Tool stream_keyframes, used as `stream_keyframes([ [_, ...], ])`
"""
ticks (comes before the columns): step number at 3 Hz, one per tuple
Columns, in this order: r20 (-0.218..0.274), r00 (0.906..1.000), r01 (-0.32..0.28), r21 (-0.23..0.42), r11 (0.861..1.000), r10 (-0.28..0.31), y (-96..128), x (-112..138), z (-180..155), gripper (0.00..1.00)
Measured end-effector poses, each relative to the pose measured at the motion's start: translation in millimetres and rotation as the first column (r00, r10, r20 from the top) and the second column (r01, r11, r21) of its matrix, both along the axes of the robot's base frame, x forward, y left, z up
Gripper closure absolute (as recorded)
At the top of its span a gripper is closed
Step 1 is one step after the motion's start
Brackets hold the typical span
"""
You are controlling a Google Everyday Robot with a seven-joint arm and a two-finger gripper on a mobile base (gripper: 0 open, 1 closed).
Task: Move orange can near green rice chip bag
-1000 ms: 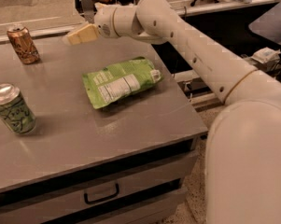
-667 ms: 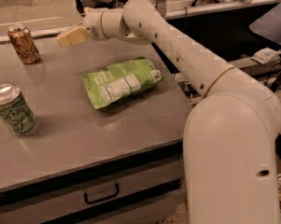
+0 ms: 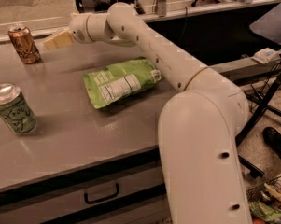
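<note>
The orange can (image 3: 24, 44) stands upright at the far left corner of the grey table (image 3: 79, 134). The green rice chip bag (image 3: 121, 81) lies flat near the table's middle, label panel up. My gripper (image 3: 55, 39) reaches in from the right on a long white arm (image 3: 144, 41). It hangs just above the table, a short way right of the orange can and not touching it. It is well to the back left of the bag.
A pale green can (image 3: 13, 108) stands upright at the table's left front. A drawer with a dark handle (image 3: 101, 194) is below the table's front edge. Chairs and cables stand on the floor to the right.
The gripper has moved left across the back of the table toward the orange can. The cans and the bag have not moved.
</note>
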State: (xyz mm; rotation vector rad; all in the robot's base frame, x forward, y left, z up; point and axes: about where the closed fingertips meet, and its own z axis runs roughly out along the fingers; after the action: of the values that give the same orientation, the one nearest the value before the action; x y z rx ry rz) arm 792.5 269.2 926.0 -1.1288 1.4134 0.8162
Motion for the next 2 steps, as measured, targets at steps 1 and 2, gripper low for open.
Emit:
stream_keyframes([
  [1, 0.006, 0.9999, -0.009, 0.016, 1.0, 0.009, 18, -1, 5, 0.0],
  [2, -0.023, 0.999, -0.038, 0.036, 0.999, 0.039, 46, -10, 4, 0.0],
])
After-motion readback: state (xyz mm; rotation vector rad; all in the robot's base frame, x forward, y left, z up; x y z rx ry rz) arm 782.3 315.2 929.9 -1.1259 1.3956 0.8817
